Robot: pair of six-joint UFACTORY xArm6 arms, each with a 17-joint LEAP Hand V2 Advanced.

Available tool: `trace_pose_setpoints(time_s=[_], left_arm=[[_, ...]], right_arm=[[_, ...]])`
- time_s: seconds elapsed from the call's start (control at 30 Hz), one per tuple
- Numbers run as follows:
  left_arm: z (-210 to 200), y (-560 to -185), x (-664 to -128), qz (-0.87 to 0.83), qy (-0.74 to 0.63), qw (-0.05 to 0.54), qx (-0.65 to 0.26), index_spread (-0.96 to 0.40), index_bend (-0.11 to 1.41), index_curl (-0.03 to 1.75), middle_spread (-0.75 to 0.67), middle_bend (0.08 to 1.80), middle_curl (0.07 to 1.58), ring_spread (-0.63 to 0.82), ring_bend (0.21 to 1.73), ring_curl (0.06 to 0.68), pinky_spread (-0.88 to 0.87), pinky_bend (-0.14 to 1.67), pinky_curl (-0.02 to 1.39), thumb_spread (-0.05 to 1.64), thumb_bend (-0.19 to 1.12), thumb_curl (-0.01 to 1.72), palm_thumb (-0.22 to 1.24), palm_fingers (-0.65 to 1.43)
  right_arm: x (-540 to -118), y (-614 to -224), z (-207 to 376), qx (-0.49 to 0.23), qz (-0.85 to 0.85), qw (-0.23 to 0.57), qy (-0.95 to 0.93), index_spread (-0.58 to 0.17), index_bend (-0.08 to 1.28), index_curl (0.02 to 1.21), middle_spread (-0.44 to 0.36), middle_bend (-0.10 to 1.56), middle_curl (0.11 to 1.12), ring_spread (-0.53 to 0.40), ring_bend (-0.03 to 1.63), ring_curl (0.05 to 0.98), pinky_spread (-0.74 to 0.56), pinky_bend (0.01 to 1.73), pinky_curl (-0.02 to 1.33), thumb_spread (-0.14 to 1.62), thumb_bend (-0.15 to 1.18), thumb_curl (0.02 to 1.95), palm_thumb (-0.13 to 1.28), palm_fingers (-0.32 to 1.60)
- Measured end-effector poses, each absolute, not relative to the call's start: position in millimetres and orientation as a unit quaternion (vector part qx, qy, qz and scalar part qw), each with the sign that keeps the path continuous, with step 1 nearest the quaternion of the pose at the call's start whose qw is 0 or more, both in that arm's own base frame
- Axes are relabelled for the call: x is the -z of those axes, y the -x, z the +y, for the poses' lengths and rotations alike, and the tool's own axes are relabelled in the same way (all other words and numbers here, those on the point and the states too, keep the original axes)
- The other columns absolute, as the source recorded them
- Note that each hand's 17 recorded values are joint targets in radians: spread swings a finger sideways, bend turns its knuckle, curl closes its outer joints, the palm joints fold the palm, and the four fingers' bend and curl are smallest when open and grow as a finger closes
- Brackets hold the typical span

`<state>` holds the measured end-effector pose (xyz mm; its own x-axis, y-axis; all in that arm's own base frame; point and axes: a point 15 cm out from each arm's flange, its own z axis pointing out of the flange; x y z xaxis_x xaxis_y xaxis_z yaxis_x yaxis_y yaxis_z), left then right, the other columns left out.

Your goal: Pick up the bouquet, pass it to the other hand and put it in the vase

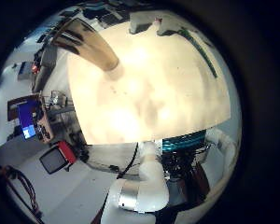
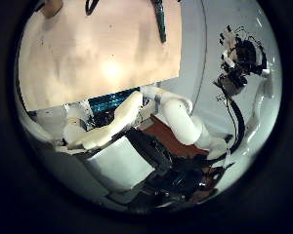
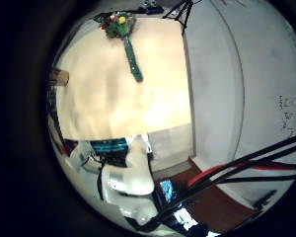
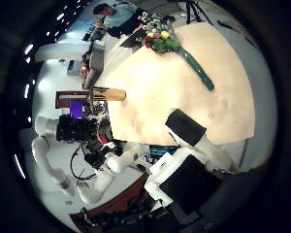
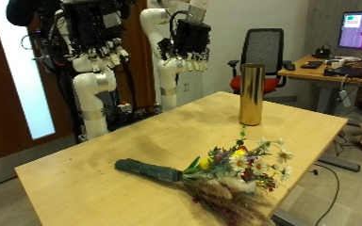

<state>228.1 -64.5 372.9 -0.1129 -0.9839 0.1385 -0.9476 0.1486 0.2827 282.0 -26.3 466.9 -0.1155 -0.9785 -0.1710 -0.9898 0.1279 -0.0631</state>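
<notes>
Outside view: wrapped bouquet [image 5: 219, 171] lies on wood table [image 5: 93, 184] near cylindrical brass vase [image 5: 250, 94]; hands' fingers unclear.

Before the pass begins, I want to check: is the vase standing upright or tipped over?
Upright. The vase stands on its base on the table, apart from the bouquet, which lies flat.
</notes>
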Motion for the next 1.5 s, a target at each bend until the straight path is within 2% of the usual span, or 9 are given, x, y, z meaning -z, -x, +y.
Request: trace_pose_setpoints(time_s=[0.27,0.63,0.67,0.77,0.83,1.03,1.07,1.27,1.5], left_arm=[[-64,-232,-364,-0.752,-0.637,0.155,0.071,0.02,0.21,0.48,0.14,0.20,0.36,0.48,0.38,0.143,0.57,0.18,0.20,0.96,-0.03,0.31,0.41,0.40],[-57,-249,-370,-0.774,-0.615,0.137,0.066,0.03,0.21,0.49,0.14,0.20,0.36,0.48,0.36,0.144,0.57,0.18,0.20,0.96,-0.03,0.31,0.41,0.39],[-57,-252,-373,-0.775,-0.614,0.135,0.064,0.03,0.21,0.49,0.15,0.20,0.36,0.48,0.36,0.144,0.57,0.18,0.20,0.96,-0.03,0.30,0.41,0.39],[-55,-261,-379,-0.776,-0.614,0.129,0.060,0.03,0.21,0.49,0.16,0.19,0.36,0.49,0.36,0.145,0.57,0.18,0.20,0.96,-0.03,0.30,0.41,0.39],[-56,-264,-378,-0.776,-0.614,0.131,0.059,0.03,0.21,0.49,0.16,0.20,0.36,0.49,0.36,0.147,0.57,0.18,0.20,0.96,-0.03,0.30,0.41,0.39],[-57,-265,-365,-0.779,-0.606,0.147,0.070,0.03,0.20,0.50,0.16,0.20,0.36,0.49,0.36,0.152,0.57,0.18,0.20,0.96,-0.03,0.30,0.40,0.39],[-57,-266,-362,-0.779,-0.605,0.148,0.071,0.03,0.20,0.50,0.16,0.20,0.36,0.49,0.36,0.151,0.57,0.18,0.20,0.97,-0.03,0.30,0.40,0.39],[-60,-270,-358,-0.777,-0.607,0.153,0.070,0.03,0.20,0.50,0.16,0.20,0.35,0.49,0.36,0.155,0.57,0.18,0.20,0.97,-0.03,0.30,0.40,0.38],[-59,-268,-352,-0.774,-0.609,0.157,0.073,0.03,0.20,0.50,0.16,0.19,0.35,0.49,0.36,0.157,0.57,0.18,0.20,0.97,-0.03,0.30,0.40,0.38]], right_arm=[[-420,-308,-17,-0.089,0.745,0.076,0.657,-0.210,0.17,0.29,0.104,0.49,0.35,0.021,0.74,0.192,0.18,0.55,0.22,1.16,-0.02,0.37,0.62,0.37],[-390,-340,-27,-0.115,0.768,0.076,0.626,-0.166,0.16,0.28,0.087,0.50,0.35,0.001,0.76,0.184,0.16,0.59,0.20,1.17,-0.02,0.37,0.61,0.35],[-387,-346,-29,-0.116,0.771,0.081,0.620,-0.163,0.18,0.29,0.118,0.46,0.34,0.016,0.75,0.184,0.16,0.61,0.20,1.17,-0.02,0.37,0.61,0.32],[-379,-369,-31,-0.119,0.783,0.099,0.602,-0.156,0.17,0.29,0.114,0.48,0.34,0.024,0.74,0.175,0.16,0.62,0.19,1.17,-0.02,0.37,0.61,0.32],[-372,-381,-31,-0.120,0.787,0.108,0.596,-0.137,0.18,0.30,0.148,0.44,0.34,0.054,0.71,0.171,0.17,0.63,0.19,1.17,-0.02,0.37,0.61,0.29],[-363,-421,-41,-0.089,0.802,0.149,0.572,-0.097,0.18,0.32,0.113,0.45,0.35,0.095,0.61,0.151,0.18,0.57,0.17,1.14,-0.02,0.38,0.63,0.26],[-356,-429,-45,-0.082,0.805,0.154,0.567,-0.077,0.14,0.30,0.154,0.47,0.35,0.106,0.63,0.160,0.18,0.58,0.18,1.13,-0.02,0.38,0.63,0.25],[-268,-436,-55,-0.105,0.825,0.127,0.541,-0.079,0.15,0.29,0.156,0.49,0.36,0.109,0.65,0.175,0.19,0.57,0.18,1.12,-0.02,0.39,0.64,0.24],[-225,-445,-64,-0.112,0.833,0.110,0.531,-0.088,0.16,0.29,0.167,0.49,0.36,0.089,0.68,0.192,0.18,0.54,0.18,1.09,-0.02,0.40,0.66,0.25]])
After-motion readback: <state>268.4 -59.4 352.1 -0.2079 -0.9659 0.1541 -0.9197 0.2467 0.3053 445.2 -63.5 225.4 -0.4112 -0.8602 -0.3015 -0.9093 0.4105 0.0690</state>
